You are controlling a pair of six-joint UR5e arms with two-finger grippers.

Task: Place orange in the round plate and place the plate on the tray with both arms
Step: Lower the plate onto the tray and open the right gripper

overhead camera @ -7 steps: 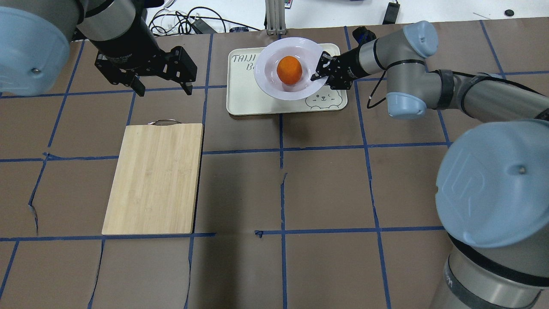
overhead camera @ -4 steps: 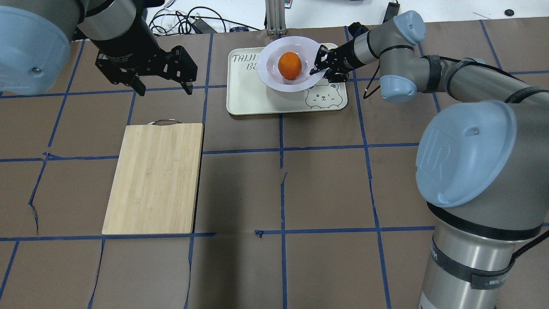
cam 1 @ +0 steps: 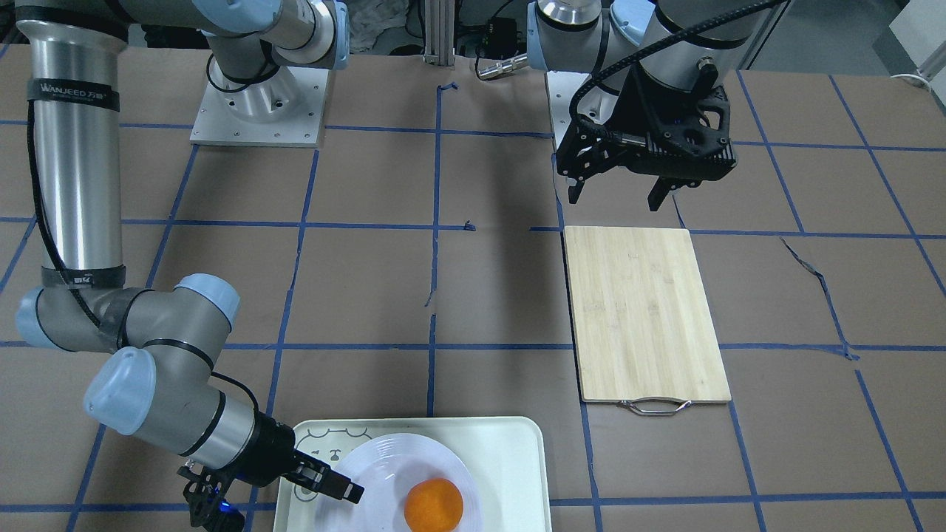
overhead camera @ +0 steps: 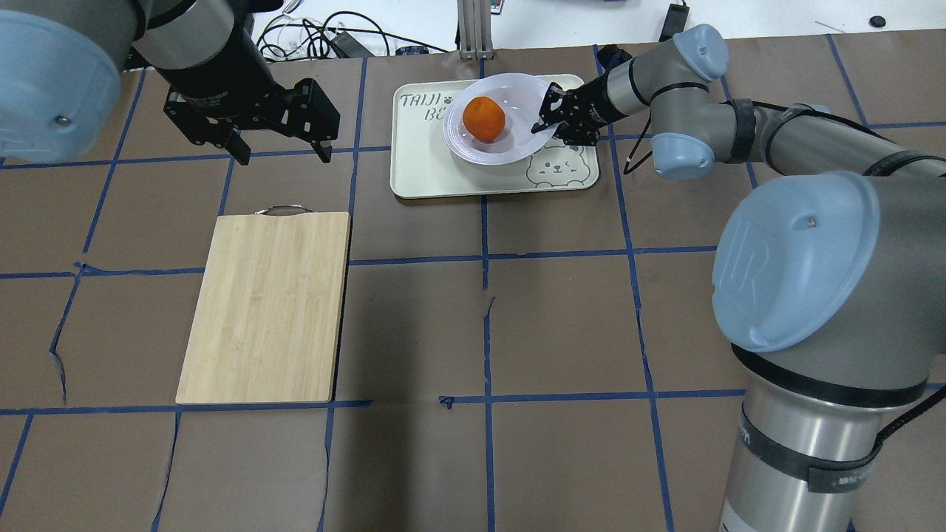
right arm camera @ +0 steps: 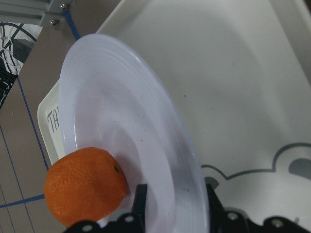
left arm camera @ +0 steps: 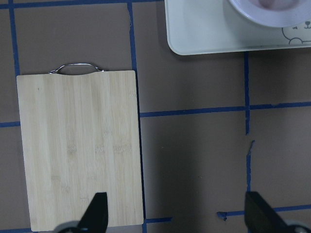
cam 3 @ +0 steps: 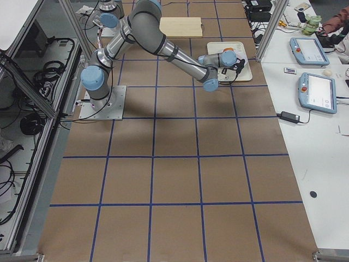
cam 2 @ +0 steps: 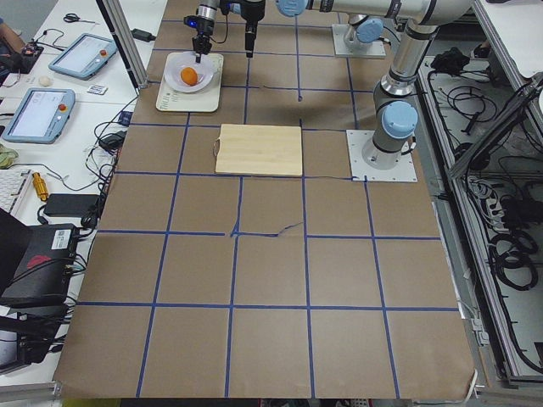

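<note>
The orange [overhead camera: 484,120] lies in the round plate [overhead camera: 510,144], toward the plate's left side. The plate is over the tray [overhead camera: 436,174], tilted, with its right rim between the fingers of my right gripper [overhead camera: 548,123], which is opening. In the right wrist view the rim of the plate [right arm camera: 121,111] runs between the fingers [right arm camera: 141,195], and the orange [right arm camera: 85,190] sits against the low side above the tray [right arm camera: 233,82]. My left gripper [overhead camera: 281,154] hangs open and empty above the table, left of the tray.
A bamboo cutting board [overhead camera: 267,307] with a metal handle lies left of centre, below the left gripper [cam 1: 613,199]. Cables lie beyond the table's far edge. Brown paper with blue tape lines covers the table [overhead camera: 562,325].
The right arm has brought the plate lower over the tray and tilted it. The orange has rolled to the plate's left side. The left arm has not moved.
</note>
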